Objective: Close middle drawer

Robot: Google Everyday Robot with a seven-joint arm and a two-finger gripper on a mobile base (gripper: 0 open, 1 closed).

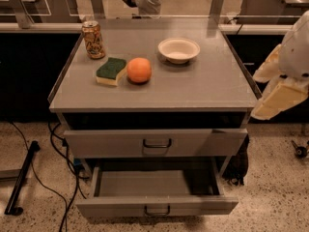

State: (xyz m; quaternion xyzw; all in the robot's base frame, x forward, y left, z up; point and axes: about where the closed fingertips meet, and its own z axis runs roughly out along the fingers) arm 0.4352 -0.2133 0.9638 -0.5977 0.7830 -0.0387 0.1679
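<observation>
The middle drawer [116, 208] is the wide, shallow grey one low on the cabinet. It is pulled far out towards me, its inside shows empty, and a small dark handle [157, 210] sits at the centre of its low front. Above it the taller-fronted drawer [96, 143] with the larger handle stands slightly out from the cabinet. My gripper [279, 98], cream and white, hangs at the right edge of the view. It is beside the cabinet's right side well above top height, well apart from both drawers.
On the cabinet top [207, 83] stand a drink can [93, 39], a green sponge [111, 70], an orange [139, 70] and a white bowl [178, 49]. Cables [65, 153] and a black stand leg [21, 178] lie on the floor at left. A glass barrier runs behind.
</observation>
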